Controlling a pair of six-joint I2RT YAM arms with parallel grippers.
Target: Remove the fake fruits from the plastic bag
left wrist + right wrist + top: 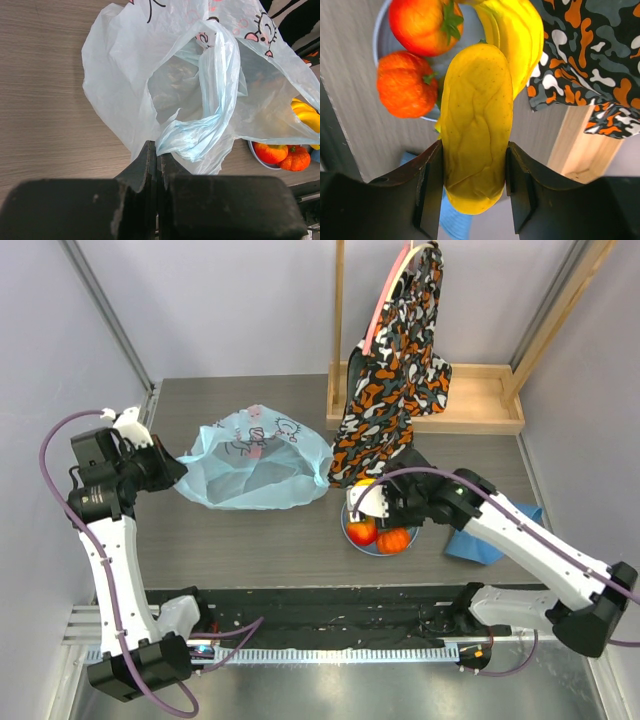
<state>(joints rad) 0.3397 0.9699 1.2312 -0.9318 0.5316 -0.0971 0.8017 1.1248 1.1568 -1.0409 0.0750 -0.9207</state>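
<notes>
The plastic bag (255, 460) is held up open by its left edge, pale blue with cartoon prints, and looks empty (190, 85). My left gripper (178, 468) is shut on the bag's left edge (157, 150). My right gripper (474, 150) is shut on a wrinkled yellow oblong fruit (475, 115), just above a pale-blue plate (352, 537). On the plate sit a red round fruit (422, 25), an orange ribbed fruit (405, 82) and a yellow banana bunch (520, 35). The red fruit (361, 531) and the orange fruit (394, 539) also show from above.
A patterned orange, black and white cloth (395, 360) hangs from a wooden stand over a wooden tray (480, 400) at the back right. A solid blue cloth (490, 540) lies under the right arm. A black rail (330, 610) runs along the near edge.
</notes>
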